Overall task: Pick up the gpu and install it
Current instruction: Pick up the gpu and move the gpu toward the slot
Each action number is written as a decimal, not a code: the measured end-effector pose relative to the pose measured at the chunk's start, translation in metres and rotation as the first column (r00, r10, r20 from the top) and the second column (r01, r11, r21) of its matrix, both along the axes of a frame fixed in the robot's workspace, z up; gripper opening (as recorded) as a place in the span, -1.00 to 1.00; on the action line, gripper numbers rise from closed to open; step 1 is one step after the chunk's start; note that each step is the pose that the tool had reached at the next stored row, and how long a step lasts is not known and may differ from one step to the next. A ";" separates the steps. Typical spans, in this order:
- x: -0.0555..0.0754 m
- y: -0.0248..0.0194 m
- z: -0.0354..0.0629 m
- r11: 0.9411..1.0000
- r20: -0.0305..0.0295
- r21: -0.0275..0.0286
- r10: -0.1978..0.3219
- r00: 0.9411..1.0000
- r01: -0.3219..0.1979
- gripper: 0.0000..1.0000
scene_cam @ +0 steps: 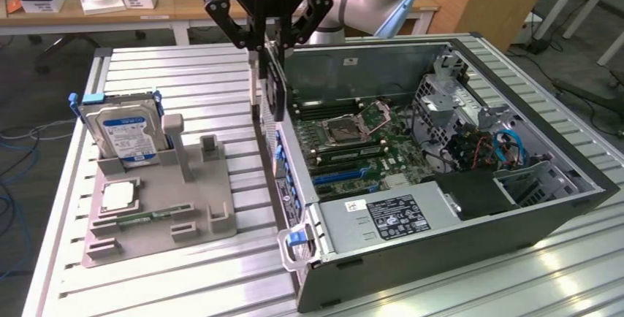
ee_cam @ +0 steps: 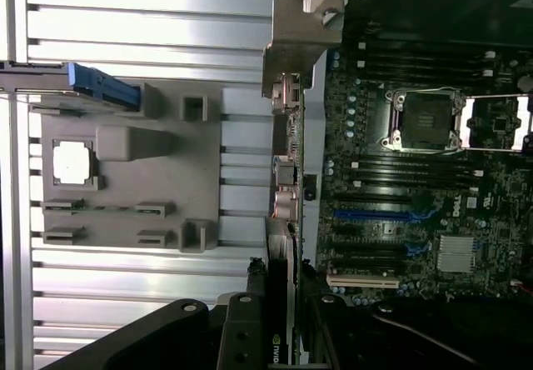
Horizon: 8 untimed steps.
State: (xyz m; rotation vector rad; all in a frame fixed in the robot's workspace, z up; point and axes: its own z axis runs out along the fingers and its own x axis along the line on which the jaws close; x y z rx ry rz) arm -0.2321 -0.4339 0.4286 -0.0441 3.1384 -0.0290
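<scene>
The hand is clenched on the top edge of the graphics card, which hangs below it on edge with its flat faces upright. The card's silver bracket shows as a pale upright strip on the exterior view's left of the dark board. In the wrist view the fingers pinch the card from both sides, and the bracket stands out beyond it.

The card is in the air over the left wall of the open computer case, clear of the bench. The motherboard lies flat inside the case, on the exterior view's right of the card and below it. Its blue slot runs away from that wall, while the card appears to lie along the wall. I judge the card's long axis to be crosswise to the slot, so it is not yet lined up or seated.

Farther to the exterior view's left, a grey tray sits on the bench. A hard drive stands upright at the tray's far end.
</scene>
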 end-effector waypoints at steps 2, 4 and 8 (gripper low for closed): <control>0.002 0.0000 0.0000 1.000 0.000 0.000 0.000 1.000 0.000 -0.47; 0.003 0.0000 0.0000 1.000 0.000 0.000 0.000 1.000 0.000 -0.47; 0.006 0.0000 0.0000 1.000 0.000 0.000 0.000 1.000 0.000 -0.47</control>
